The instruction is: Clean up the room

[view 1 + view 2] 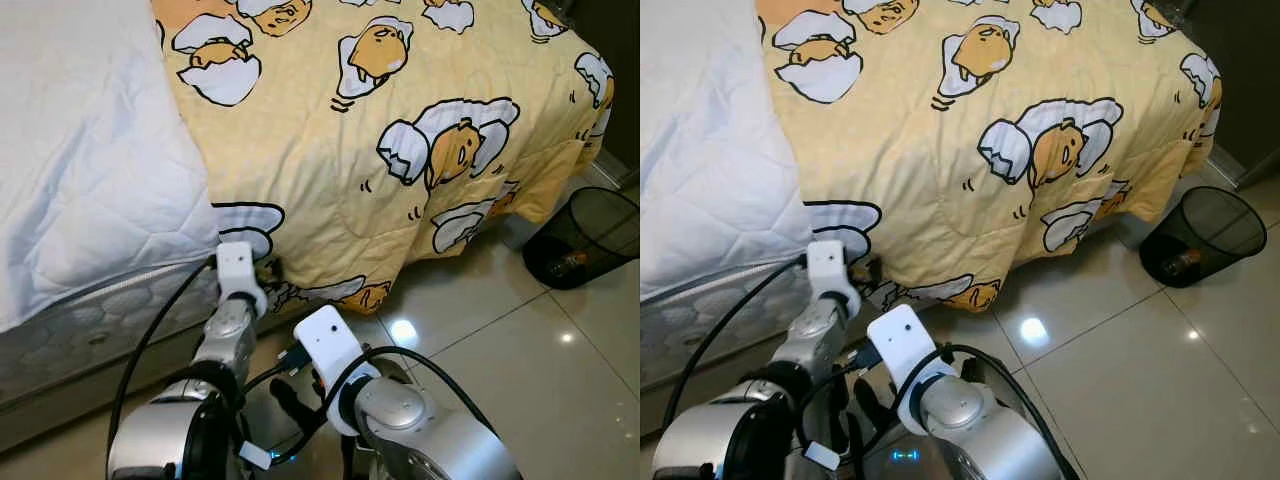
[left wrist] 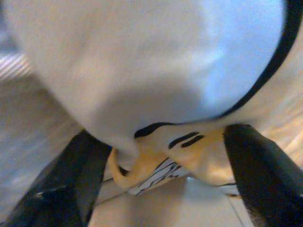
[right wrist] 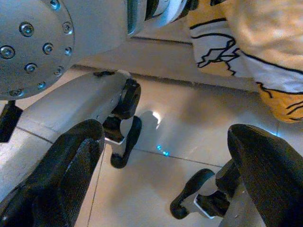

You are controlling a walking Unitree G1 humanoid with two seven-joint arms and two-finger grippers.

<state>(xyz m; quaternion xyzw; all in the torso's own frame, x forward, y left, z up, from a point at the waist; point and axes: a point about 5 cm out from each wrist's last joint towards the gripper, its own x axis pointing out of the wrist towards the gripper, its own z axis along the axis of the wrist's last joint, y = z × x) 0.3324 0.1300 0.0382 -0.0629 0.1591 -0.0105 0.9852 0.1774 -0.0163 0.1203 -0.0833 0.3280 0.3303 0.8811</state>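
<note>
Nearest, the right claw (image 3: 163, 175) hangs low over the glossy beige tiled floor (image 1: 520, 340), its two black fingers (image 3: 61, 175) spread wide apart and holding nothing. A little farther and to the left, the left claw (image 2: 161, 175) is at the lower hanging edge of the yellow quilted blanket with cartoon egg prints (image 1: 400, 120). Its fingers (image 2: 71, 175) stand apart on both sides of a bunched fold of this blanket (I cannot tell if they really press it). The blanket covers the bed and hangs down near the floor. On the left lies the bare white quilted mattress cover (image 1: 80, 170). Far right, on the floor just beside the bed corner, stands a black wire mesh wastebasket (image 1: 590, 240) with some small object inside.
</note>
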